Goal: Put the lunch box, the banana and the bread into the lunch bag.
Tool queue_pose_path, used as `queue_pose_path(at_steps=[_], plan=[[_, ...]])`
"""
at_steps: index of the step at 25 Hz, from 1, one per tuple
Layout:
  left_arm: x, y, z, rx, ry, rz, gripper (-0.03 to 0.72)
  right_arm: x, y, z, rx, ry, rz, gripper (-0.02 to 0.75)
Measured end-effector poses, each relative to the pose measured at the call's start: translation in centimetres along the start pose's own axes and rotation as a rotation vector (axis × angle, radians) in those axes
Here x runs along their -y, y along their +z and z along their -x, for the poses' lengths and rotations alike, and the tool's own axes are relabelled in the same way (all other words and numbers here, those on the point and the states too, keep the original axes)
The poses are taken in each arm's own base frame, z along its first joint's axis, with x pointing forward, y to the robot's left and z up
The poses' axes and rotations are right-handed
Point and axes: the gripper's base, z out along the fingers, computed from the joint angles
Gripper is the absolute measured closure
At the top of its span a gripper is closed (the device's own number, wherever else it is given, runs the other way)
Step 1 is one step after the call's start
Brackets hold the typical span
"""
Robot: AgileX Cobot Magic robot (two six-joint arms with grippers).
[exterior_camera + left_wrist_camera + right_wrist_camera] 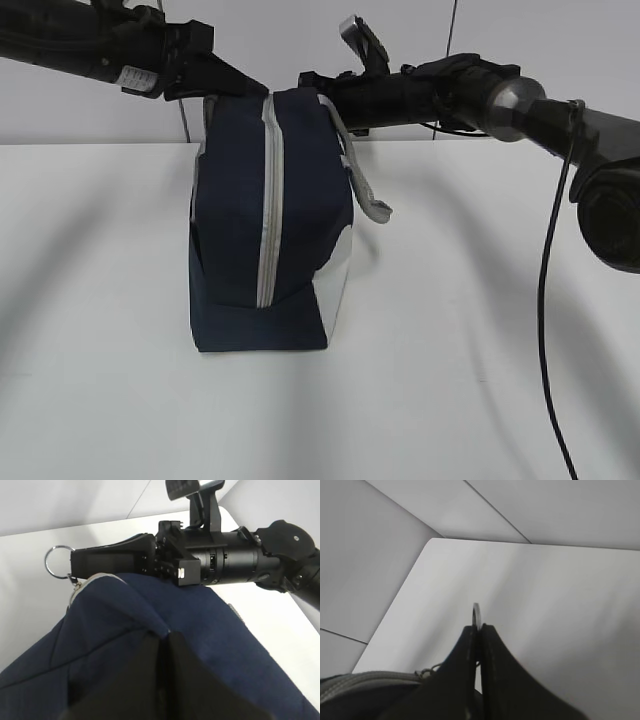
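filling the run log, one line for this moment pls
bag upright, zipper shut | right gripper shut on ring pull | left gripper pinching bag top

Both arms reached in from opposite sides, the left gripper higher than the right — left arm (100, 45) from the left, right arm (480, 95) from the right. Left gripper (162, 640) had its jaws pressed together, pinching dark blue fabric. Right gripper (479, 630) was also closed — fingers (492, 680) clamped edge-on around a metal ring.
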Motion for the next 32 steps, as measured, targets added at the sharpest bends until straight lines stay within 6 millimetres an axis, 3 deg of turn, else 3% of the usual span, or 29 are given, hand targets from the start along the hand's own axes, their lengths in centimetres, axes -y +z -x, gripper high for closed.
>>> queue_pose_path(at_steps=[6,8,11,14,17,21,24,32], plan=[[0.0,0.0,0.0,-0.003,0.001,-0.005,0.675,-0.1,0.0,0.0,-0.005,0.0,0.006,0.751],[0.1,0.0,0.0,-0.005,0.0,-0.009,0.669,0.0,0.0,0.0,-0.005,0.0,0.005,0.718],[0.3,-0.1,0.0,-0.006,-0.006,-0.023,0.603,0.5,-0.3,0.1,-0.008,-0.008,-0.01,0.524],[0.2,-0.5,0.2,0.003,-0.046,-0.028,0.433,0.8,-0.7,0.3,-0.005,-0.019,-0.021,0.268],[-0.1,-1.4,0.6,0.022,-0.071,-0.017,0.267,0.1,-1.9,1.7,0.012,-0.077,-0.025,0.155],[0.4,-3.3,1.5,0.056,-0.074,-0.006,0.216,-3.1,-4.6,4.7,0.047,-0.169,-0.009,0.153],[1.3,-4.5,1.8,0.04,-0.075,0.02,0.21,-5.6,-6.6,5.7,0.047,-0.218,-0.009,0.153],[4.0,-8.6,1.5,-0.113,-0.079,0.17,0.242,-10.6,-12.1,4.5,-0.006,-0.314,-0.04,0.155]])
